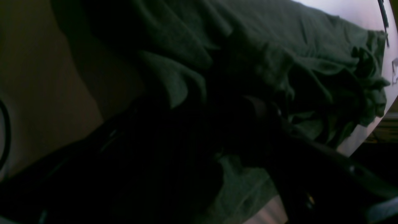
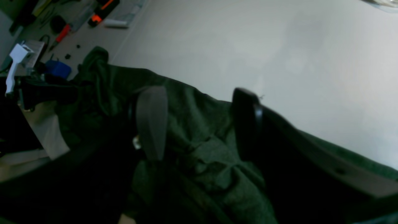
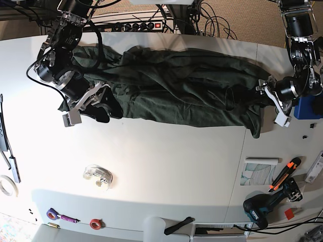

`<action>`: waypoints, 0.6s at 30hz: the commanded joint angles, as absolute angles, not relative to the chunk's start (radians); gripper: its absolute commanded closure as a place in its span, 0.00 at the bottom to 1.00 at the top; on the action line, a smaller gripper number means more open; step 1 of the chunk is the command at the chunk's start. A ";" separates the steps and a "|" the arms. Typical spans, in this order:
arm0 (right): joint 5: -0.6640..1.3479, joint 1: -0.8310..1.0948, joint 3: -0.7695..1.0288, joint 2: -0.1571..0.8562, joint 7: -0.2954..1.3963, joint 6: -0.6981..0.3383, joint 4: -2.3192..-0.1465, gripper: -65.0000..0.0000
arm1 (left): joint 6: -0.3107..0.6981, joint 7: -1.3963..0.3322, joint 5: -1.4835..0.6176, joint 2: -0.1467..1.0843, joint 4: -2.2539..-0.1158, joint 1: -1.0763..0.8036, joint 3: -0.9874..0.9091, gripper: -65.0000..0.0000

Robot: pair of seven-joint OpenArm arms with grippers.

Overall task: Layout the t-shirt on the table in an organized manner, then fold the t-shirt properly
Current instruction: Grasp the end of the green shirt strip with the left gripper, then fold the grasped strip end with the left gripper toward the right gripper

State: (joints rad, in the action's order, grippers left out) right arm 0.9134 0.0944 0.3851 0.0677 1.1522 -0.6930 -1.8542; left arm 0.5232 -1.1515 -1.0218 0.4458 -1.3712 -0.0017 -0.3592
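Fabric of the t-shirt (image 2: 199, 149) is straddled by the spread right claw (image 2: 199, 124), nothing being clamped. Beyond it, the left claw (image 3: 241, 97) is buried in the shirt's opposite end, jaws wide. The shirt is stretched crumpled along the bench's (image 3: 171, 161) far edge.

You have one t-shirt (image 3: 171, 83) on one surface (image 3: 171, 161), and two tools: the left tool (image 3: 247, 98) and the right tool (image 3: 103, 103). Near the surface's front edge you can count one clear tape dispenser (image 3: 98, 176), one cordless drill (image 3: 265, 204) and one orange-handled cutter (image 3: 285, 174).
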 commanded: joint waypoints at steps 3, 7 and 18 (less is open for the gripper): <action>0.933 0.083 0.386 0.075 1.130 -0.698 -1.871 0.49 | 0.516 -1.181 -1.072 0.456 -1.365 0.022 -0.362 0.39; 0.929 0.083 0.386 0.075 1.130 -0.698 -1.871 0.49 | 0.521 -1.235 -1.147 0.435 -1.356 0.022 -0.362 0.39; 0.923 0.083 0.386 0.075 1.131 -0.698 -1.871 0.49 | 0.540 -1.167 -1.122 0.393 -1.356 0.022 -0.362 0.49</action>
